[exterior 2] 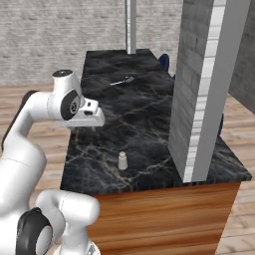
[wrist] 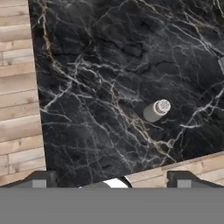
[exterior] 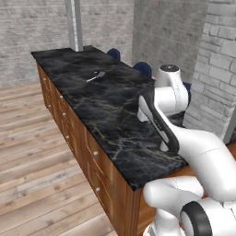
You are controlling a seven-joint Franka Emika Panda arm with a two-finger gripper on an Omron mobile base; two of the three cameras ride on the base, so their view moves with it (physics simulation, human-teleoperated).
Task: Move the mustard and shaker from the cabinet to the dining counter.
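The shaker (exterior 2: pixel 122 161) is seen standing upright on the table (exterior 2: pixel 149 114), near its near edge and left of the grey brick pillar (exterior 2: pixel 201 89). In the hand view the shaker (wrist: pixel 156 110) is looked down on from above, its perforated cap showing, with bare black marble (wrist: pixel 96 65) all around it and nothing touching it. The pincer (wrist: pixel 113 180) is held wide open and empty; its two dark fingertips (wrist: pixel 41 179) are seen well apart at the bottom of the hand view, clear of the shaker. In the right base view the hand (exterior 2: pixel 88 115) is held above the left part of the table, higher than the shaker and apart from it. A fork (exterior: pixel 96 76) is seen lying flat on the far part of the table, well apart from the shaker. Wooden drawers (exterior: pixel 69 129) with small silver knobs are set below the slab on its left side. Blue chair backs (exterior: pixel 143 68) are seen behind the table on the right. A plank floor (exterior: pixel 27 152) is seen to the left.
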